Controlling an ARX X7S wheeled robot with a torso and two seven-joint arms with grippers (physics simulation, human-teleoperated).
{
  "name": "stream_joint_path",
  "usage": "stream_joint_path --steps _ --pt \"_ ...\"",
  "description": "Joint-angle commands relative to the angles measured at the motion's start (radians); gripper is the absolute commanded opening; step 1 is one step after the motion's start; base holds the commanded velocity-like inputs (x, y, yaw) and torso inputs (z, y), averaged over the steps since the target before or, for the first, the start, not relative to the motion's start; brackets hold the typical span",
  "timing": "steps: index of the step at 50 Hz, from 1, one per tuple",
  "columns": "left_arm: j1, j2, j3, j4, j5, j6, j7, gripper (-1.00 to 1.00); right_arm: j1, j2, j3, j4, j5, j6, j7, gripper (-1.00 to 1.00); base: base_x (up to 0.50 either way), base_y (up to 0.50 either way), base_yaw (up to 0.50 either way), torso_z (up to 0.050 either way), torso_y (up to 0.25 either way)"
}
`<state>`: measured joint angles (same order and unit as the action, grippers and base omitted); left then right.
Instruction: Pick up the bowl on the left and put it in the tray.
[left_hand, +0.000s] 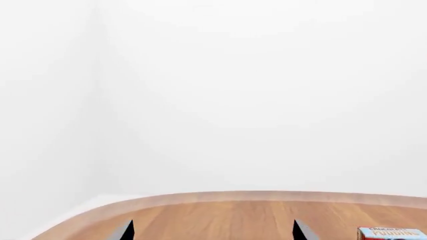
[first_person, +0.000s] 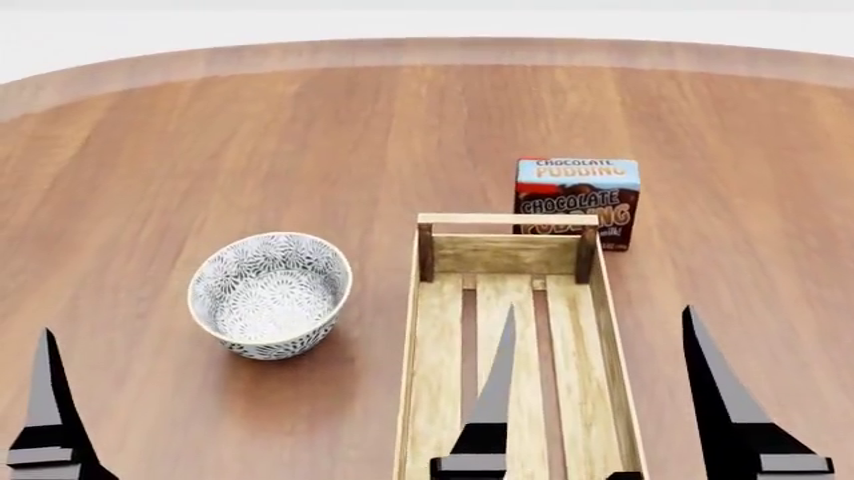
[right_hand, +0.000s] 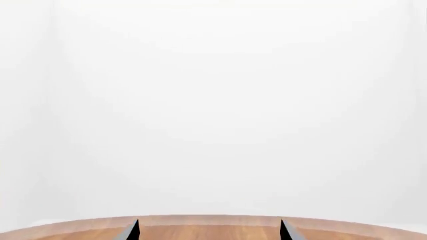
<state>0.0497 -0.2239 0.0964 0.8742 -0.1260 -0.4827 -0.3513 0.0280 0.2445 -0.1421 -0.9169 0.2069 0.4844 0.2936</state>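
Observation:
The bowl (first_person: 271, 295), white with a dense grey-black floral pattern, stands upright on the wooden table left of the tray (first_person: 434, 350). The tray is a long light-wood slatted crate and nothing lies in it. My right gripper (first_person: 601, 385) is open above the tray's near half, holding nothing. Of my left gripper only one finger (first_person: 48, 400) shows in the head view, low and to the left of the bowl, apart from it. The left wrist view shows that gripper (left_hand: 213, 231) open over bare wood. The right wrist view shows the right gripper (right_hand: 209, 231) open too, with neither bowl nor tray in sight.
A chocolate pudding box (first_person: 578, 200) stands upright just behind the tray's far right corner; it also shows as a box (left_hand: 390, 233) in the left wrist view. The round table's rim (first_person: 400, 52) curves across the back, with white wall beyond.

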Motion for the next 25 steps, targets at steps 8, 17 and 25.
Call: stream_joint_path --steps 8,17,25 --pt "-0.009 0.011 -0.011 -0.015 -0.060 0.024 0.064 1.00 -0.011 -0.017 0.044 -0.001 0.017 -0.041 -0.006 1.00 0.36 0.00 0.00 0.010 0.000" --pt "-0.008 0.006 -0.015 -0.012 -0.079 0.017 0.062 1.00 -0.012 -0.012 0.041 -0.001 0.021 -0.046 0.000 1.00 0.00 0.00 0.00 0.049 0.000" --pt "-0.008 0.002 -0.013 -0.008 -0.087 0.014 0.057 1.00 -0.012 -0.007 0.038 0.005 0.024 -0.053 0.003 1.00 0.00 0.00 0.00 0.049 0.000"
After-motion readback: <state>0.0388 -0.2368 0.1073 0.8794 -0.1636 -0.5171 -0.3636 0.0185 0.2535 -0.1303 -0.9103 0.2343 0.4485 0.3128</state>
